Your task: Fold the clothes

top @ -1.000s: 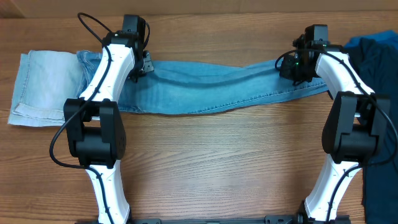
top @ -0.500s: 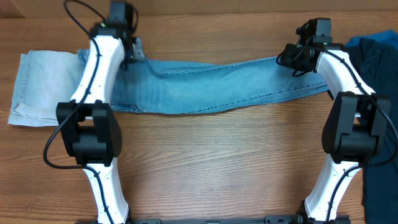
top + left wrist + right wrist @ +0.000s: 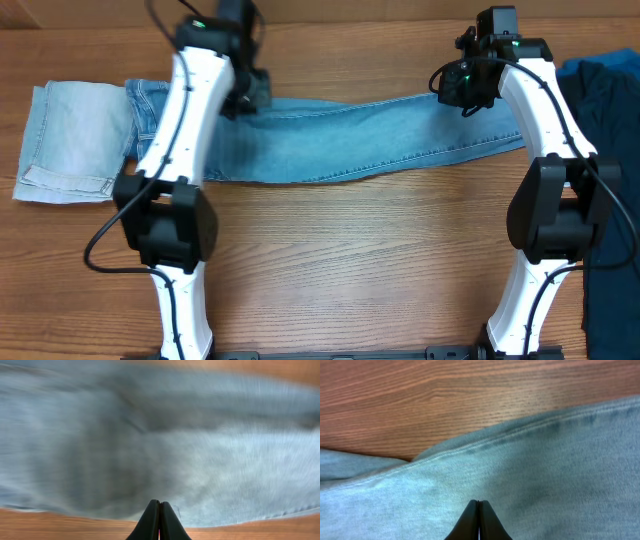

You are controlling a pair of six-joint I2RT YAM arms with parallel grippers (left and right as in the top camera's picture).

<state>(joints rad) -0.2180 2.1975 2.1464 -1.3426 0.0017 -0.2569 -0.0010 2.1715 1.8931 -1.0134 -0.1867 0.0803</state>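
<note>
A long pair of light-blue jeans lies stretched left to right across the back of the wooden table. My left gripper hovers over its far edge near the left end. My right gripper is over the far edge near the right end. In the left wrist view, which is blurred by motion, the gripper is shut and empty above the denim. The right wrist view shows its gripper shut too, with no cloth between the tips, over the denim near a stitched seam.
A paler folded denim piece lies at the left end, overlapping the jeans' end. A dark navy garment is heaped at the right edge and runs down the right side. Bare wood lies behind the jeans.
My left arm has swung right along the jeans' far edge, from the left end toward the middle-left. My right gripper has shifted slightly left. The jeans' far edge lies flatter toward the right.
</note>
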